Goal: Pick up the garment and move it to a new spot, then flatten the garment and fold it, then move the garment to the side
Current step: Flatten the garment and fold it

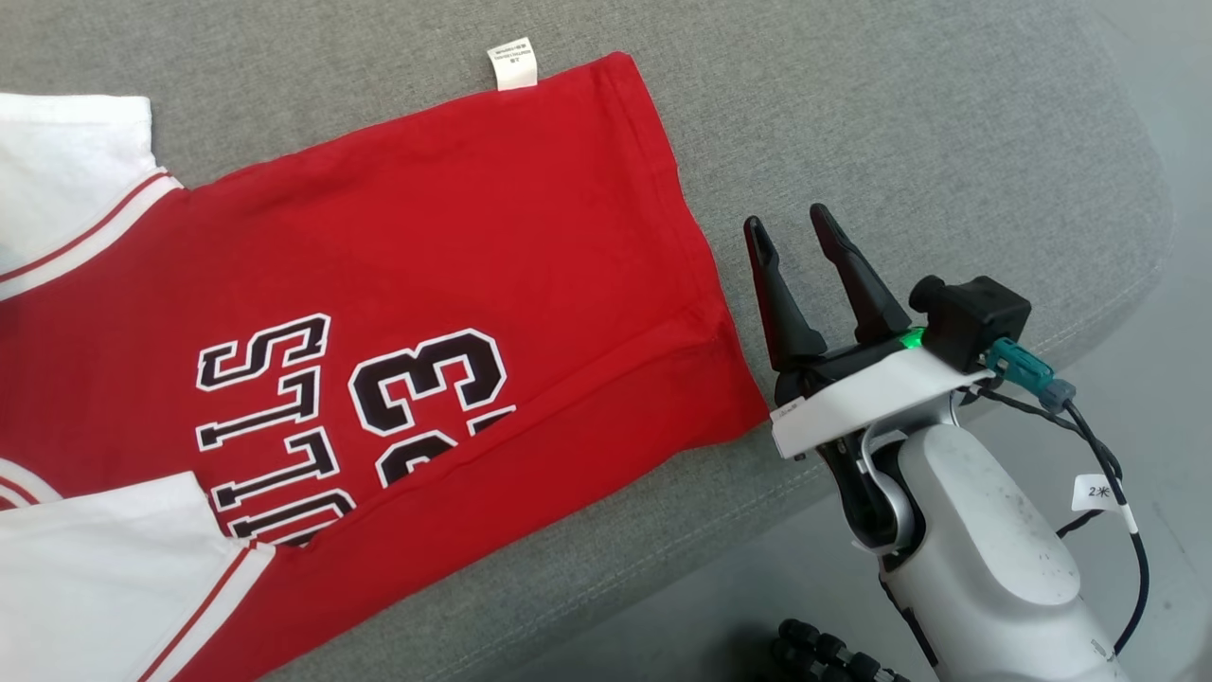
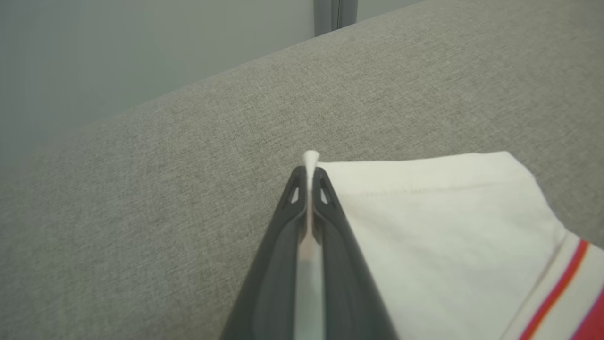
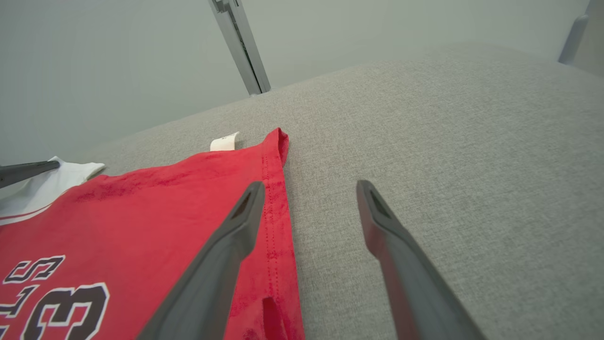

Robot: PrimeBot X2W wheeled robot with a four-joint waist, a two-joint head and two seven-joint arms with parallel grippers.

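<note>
The garment (image 1: pixel 426 237) is a red shirt with white sleeves and black print, spread flat on the grey cushion. A white label (image 1: pixel 512 64) sticks out at its far hem. My left gripper (image 2: pixel 309 172) is shut on the edge of a white sleeve (image 2: pixel 448 226), and a bit of the cloth pokes out between the tips. Its fingers (image 3: pixel 28 171) also show at the sleeve in the right wrist view. My right gripper (image 1: pixel 786 220) stands open just right of the red hem, holding nothing. In its own view the right gripper (image 3: pixel 310 186) has one finger over the hem (image 3: pixel 276 222).
The grey upholstered surface (image 1: pixel 900 123) stretches bare to the right of the shirt. Its front edge runs diagonally below my right arm, with pale floor (image 1: pixel 1165 455) beyond. A metal post (image 3: pixel 240 47) rises behind the far edge.
</note>
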